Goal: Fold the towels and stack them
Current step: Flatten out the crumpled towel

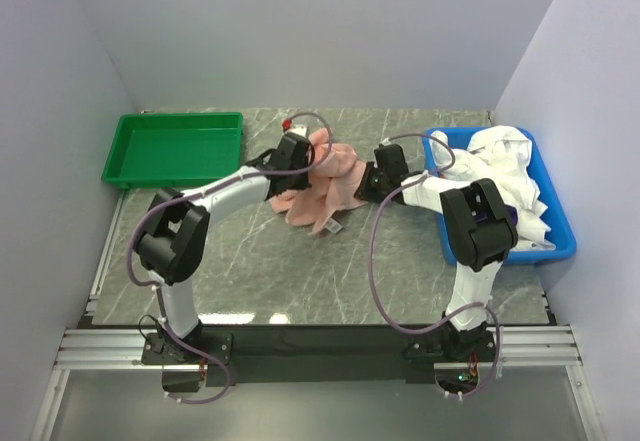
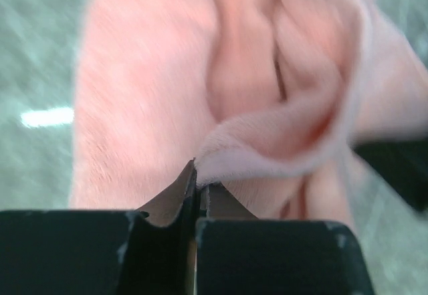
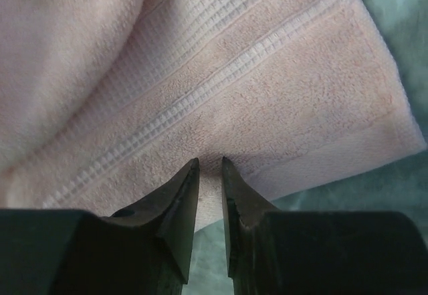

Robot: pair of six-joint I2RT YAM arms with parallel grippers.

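L claw (image 2: 196, 174) pinches pink towel (image 2: 147, 94) fold; R claw (image 3: 210, 166) straddles its hem.

A green tray (image 1: 175, 149) sits at the far left corner of a grey marble-patterned table (image 1: 300, 271), well apart from a blue bin (image 1: 558, 223) at the far right edge, with pale walls (image 1: 300, 31) on three sides.

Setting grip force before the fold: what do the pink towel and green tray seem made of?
The pink towel: soft terry cloth, probably cotton, matte; fuzzy looped pile and a woven ribbed band show. The green tray: likely moulded plastic, smooth, slightly glossy; even colour, raised rim.
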